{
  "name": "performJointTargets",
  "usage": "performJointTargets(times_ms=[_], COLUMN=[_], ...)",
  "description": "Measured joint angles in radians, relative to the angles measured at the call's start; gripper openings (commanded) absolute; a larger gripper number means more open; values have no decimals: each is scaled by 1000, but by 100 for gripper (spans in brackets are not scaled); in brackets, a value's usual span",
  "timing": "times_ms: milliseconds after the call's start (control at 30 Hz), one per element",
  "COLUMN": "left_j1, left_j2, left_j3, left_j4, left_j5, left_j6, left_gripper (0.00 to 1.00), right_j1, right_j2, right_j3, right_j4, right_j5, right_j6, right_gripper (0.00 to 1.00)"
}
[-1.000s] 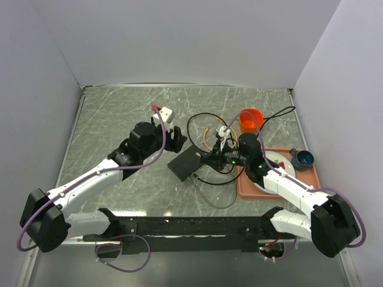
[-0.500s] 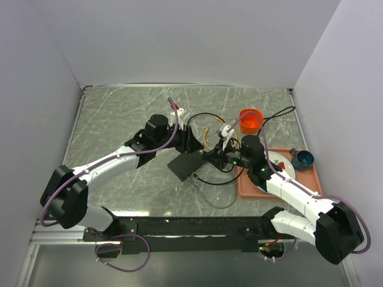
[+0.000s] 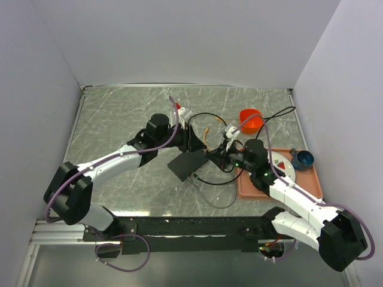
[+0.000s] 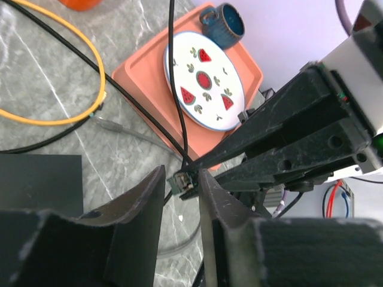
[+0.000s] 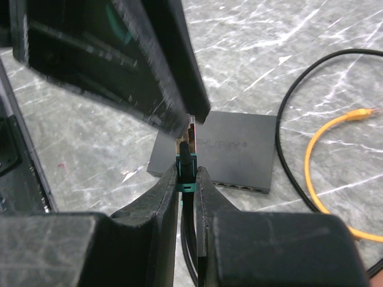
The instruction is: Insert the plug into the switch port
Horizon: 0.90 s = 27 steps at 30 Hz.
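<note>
The switch (image 3: 187, 164) is a flat black box lying on the marble table, left of my right gripper; it also shows in the right wrist view (image 5: 215, 149) and the left wrist view (image 4: 36, 179). My right gripper (image 3: 214, 156) (image 5: 187, 173) is shut on the plug (image 5: 187, 161), a green-collared connector on a black cable, held above the table just off the switch's near edge. My left gripper (image 3: 196, 145) (image 4: 179, 179) has come in from the left. Its jaws stand narrow, on either side of the plug's tip (image 4: 182, 182).
An orange tray (image 3: 248, 188) with a watermelon plate (image 4: 203, 81) and a blue cup (image 3: 301, 158) sits at the right. An orange bowl (image 3: 251, 119), a yellow cable (image 4: 78, 113), black cable loops (image 3: 200, 122) and a grey cable (image 3: 218, 203) lie around the switch.
My left arm has swung right, from the middle left of the table to the plug, and its jaws now stand around the plug's tip. My right gripper has shifted slightly, still holding the plug.
</note>
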Motion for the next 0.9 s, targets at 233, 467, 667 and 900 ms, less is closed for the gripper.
performJointTargets(times_ms=[233,467,667,900], left_j1=[-24,-30,-29,-28], left_j2=[43,45,58,100], left_j3=[2,2,2,2], left_j4=[-10,14,74,134], left_j5=[2,8,6,35], left_j6=[0,-20,-65,-112], left_gripper=[40,40,6,1], right_j1=[0,0,0,-2], right_j2=[-24,-25,-25,-26], right_j3=[-25,-28,-28,-33], right_j4=[25,30,40,19], right_j5=[34,34,19,37], right_j6=[21,23,25,21], right_gripper=[0,0,0,38])
